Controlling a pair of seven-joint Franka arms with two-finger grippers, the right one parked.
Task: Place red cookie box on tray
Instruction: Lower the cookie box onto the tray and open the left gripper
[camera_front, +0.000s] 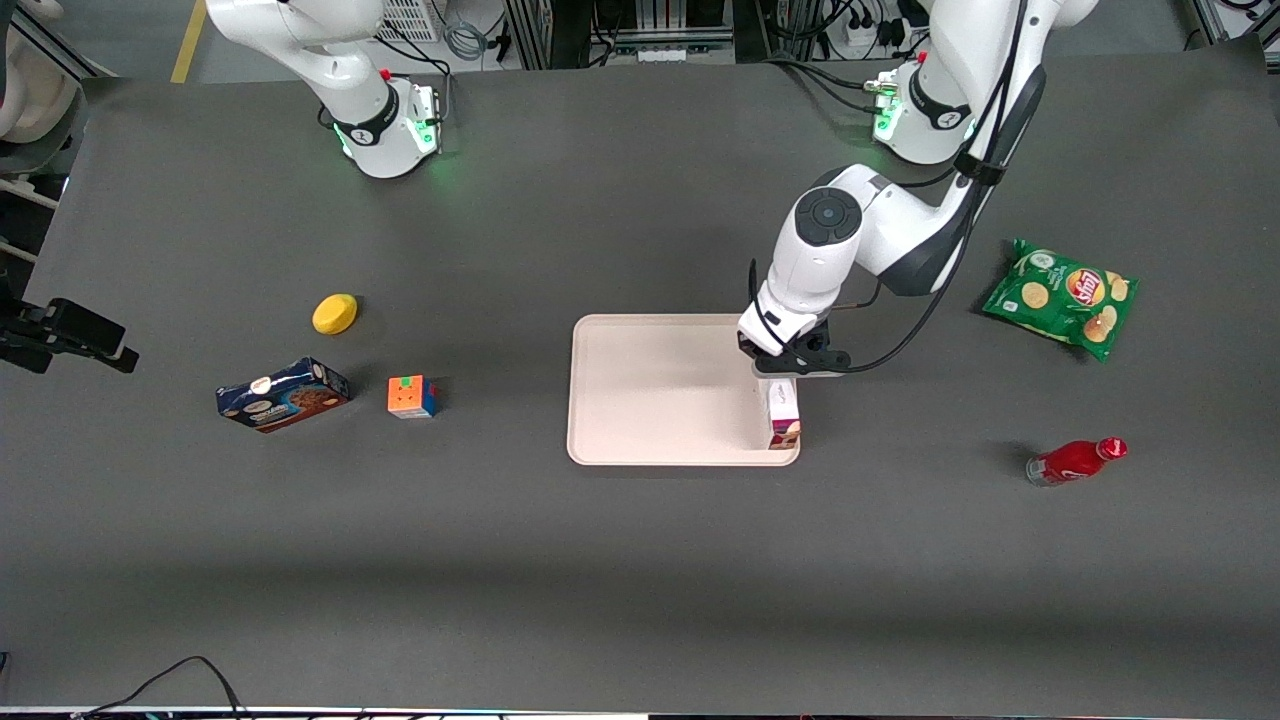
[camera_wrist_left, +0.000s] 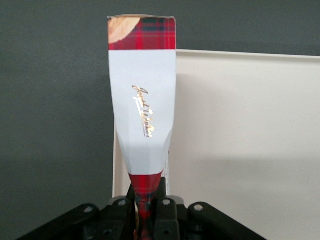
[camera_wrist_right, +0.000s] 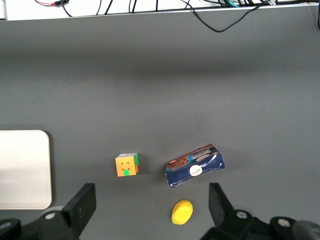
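From the front, my black two-finger gripper (camera_front: 790, 372) hangs over the edge of the large, flat, pale beige-pink tray with rounded corners (camera_front: 650, 390) that lies toward my working arm's end of the table, and the long, narrow dark-red plaid cookie carton with its white label patch (camera_front: 783, 412) reaches down from my fingers to the tray's corner nearest the camera, with a cookie picture at its low end; I cannot tell here whether that end touches the tray. Toward my end of the dark grey table (camera_front: 640, 560) lie a green crisp bag (camera_front: 1064, 296) and a red bottle on its side (camera_front: 1075, 461), well apart from the tray. Toward the parked arm's end sit a multicoloured puzzle cube (camera_front: 411, 396), a shorter blue cookie box (camera_front: 283, 394) beside it, and a yellow rounded lump (camera_front: 335, 313) farther from the camera than both. In my own wrist camera my jaws are closed on one plaid end of the red carton (camera_wrist_left: 145, 100); its white label with gold script runs away from my fingers (camera_wrist_left: 164, 220), along the tray's rim (camera_wrist_left: 250, 52). The parked wrist's camera shows the cube (camera_wrist_right: 127, 165), the blue box (camera_wrist_right: 195, 165), the yellow lump (camera_wrist_right: 182, 212) and one end of the tray (camera_wrist_right: 25, 170)
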